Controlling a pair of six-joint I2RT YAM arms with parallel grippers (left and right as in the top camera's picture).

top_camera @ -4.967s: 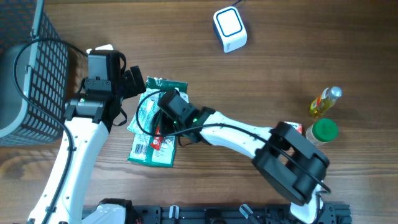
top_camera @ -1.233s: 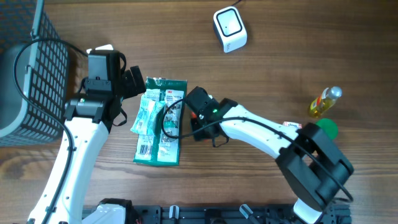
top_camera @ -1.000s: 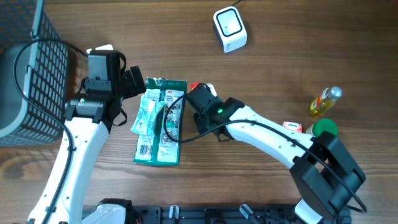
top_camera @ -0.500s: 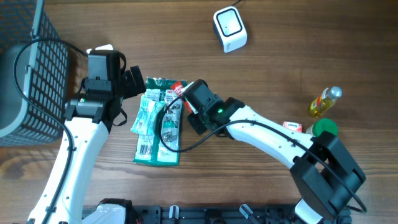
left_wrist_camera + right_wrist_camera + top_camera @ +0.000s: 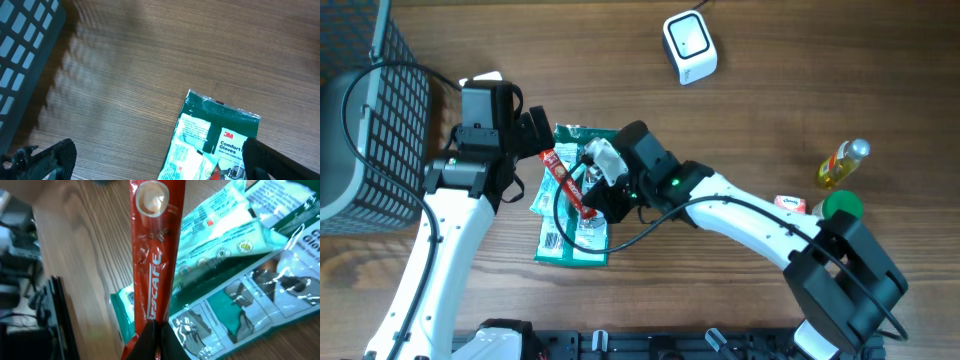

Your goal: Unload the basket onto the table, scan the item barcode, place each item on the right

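The red coffee stick (image 5: pixel 156 255) is held at a slant over the green glove packet (image 5: pixel 570 245), free end pointing toward the left arm. Underneath is a brown wood-grain table (image 5: pixel 770 100). The white scanner (image 5: pixel 689 45) sits well apart at the far edge, with a dark mesh basket (image 5: pixel 380 110) off to the left. The right gripper (image 5: pixel 155 340) is pinched tight on the stick's lower end. The left gripper (image 5: pixel 537 133) hangs near the packet's top, jaws wide apart, holding nothing.

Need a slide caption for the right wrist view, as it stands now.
Right end effector shut on a red Nescafé stick sachet, with the green glove pack lying on the wooden table behind it.
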